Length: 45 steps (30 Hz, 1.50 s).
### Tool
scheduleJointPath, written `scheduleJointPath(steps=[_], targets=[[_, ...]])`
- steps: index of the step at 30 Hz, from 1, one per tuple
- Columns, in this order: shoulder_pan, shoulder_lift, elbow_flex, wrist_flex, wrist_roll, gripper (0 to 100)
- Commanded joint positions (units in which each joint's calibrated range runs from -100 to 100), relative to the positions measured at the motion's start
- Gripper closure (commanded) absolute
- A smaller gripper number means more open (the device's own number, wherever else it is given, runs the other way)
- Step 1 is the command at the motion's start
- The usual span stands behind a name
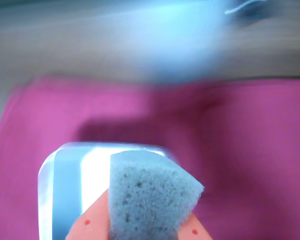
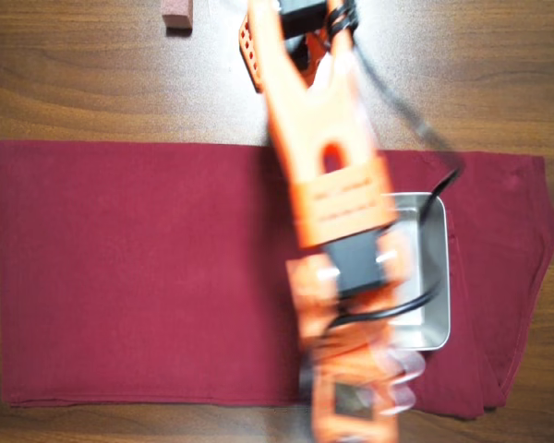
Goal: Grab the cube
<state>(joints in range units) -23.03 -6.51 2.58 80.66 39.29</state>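
Observation:
In the wrist view the pale grey, porous cube sits between my orange fingers, and my gripper is shut on it. The cube hangs above the shiny metal tray, partly covering its right side. In the overhead view my orange arm is motion-blurred. It reaches down the picture over the tray, with the gripper near the cloth's bottom edge. The cube is hidden there by the arm.
A dark red cloth covers most of the wooden table and the tray lies on its right part. A reddish-brown block stands at the top edge of the overhead view. A black cable trails from the arm.

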Motion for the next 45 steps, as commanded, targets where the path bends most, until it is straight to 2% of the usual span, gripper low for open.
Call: scheduleJointPath(steps=[1, 3, 10, 12, 16, 23, 24, 26, 27, 28, 29, 33, 35, 37, 39, 45], targets=[[-12.9, -0.9, 3.7, -0.2, -0.9, 100], [-16.5, -2.5, 9.0, 0.1, -0.9, 100], [-17.0, -4.4, 13.1, 2.8, -0.3, 99], [-17.3, -4.5, 13.1, 3.6, -0.3, 93], [-16.5, -4.5, 12.9, 5.6, -1.6, 74], [-14.7, -6.1, 12.2, 8.0, -0.3, 61], [-13.7, -6.8, 12.0, 7.8, 0.1, 61], [-9.8, -9.2, 12.7, 3.6, 1.6, 72], [-7.6, -10.6, 12.9, 0.5, 2.2, 81], [-5.5, -12.2, 13.8, -3.4, 2.5, 95], [-2.8, -14.4, 15.7, -8.5, 3.7, 100], [13.0, -25.9, 26.2, -17.1, 9.9, 100], [19.0, -38.5, 42.1, -22.5, 11.5, 100], [21.0, -55.6, 60.4, -26.5, 12.2, 100], [22.1, -69.4, 73.1, -24.9, 11.6, 100], [21.6, -90.5, 92.4, -16.7, 11.9, 100]])
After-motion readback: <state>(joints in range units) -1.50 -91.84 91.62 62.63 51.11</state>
